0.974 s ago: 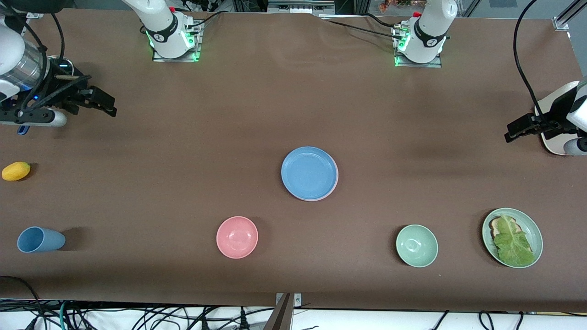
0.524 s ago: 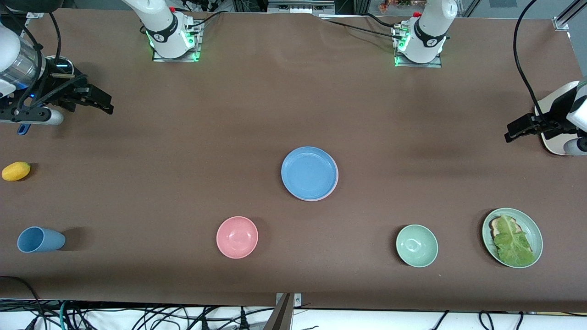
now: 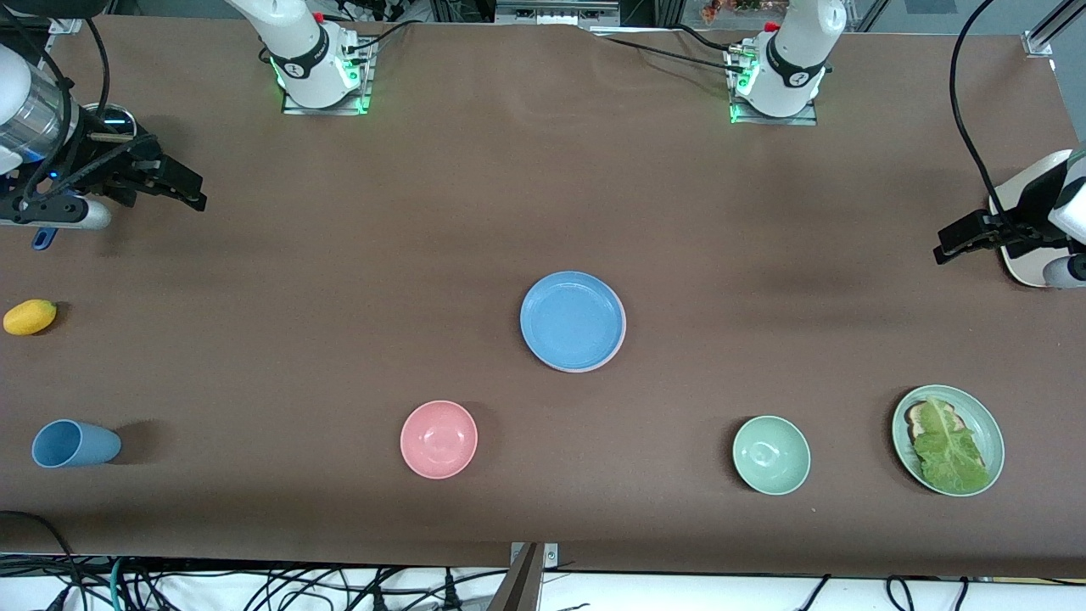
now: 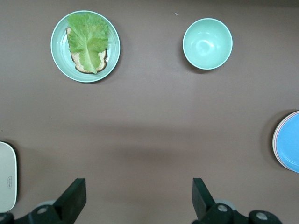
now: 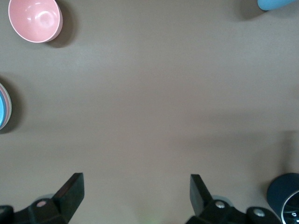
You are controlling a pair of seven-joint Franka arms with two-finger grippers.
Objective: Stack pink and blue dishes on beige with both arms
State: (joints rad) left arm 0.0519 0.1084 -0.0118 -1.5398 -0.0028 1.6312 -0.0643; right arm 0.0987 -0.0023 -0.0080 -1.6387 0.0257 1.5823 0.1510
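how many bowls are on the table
2: a pink bowl near the front camera edge, toward the right arm's end, and a pale green bowl at similar depth toward the left arm's end.

The left arm point(image 3: 1048, 212) hides most of the beige plate point(image 3: 1018, 259); the blue plate point(image 3: 573, 321) covers the pink one.

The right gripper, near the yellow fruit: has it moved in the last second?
Barely. The right gripper has stayed almost still; the fruit has stayed put.
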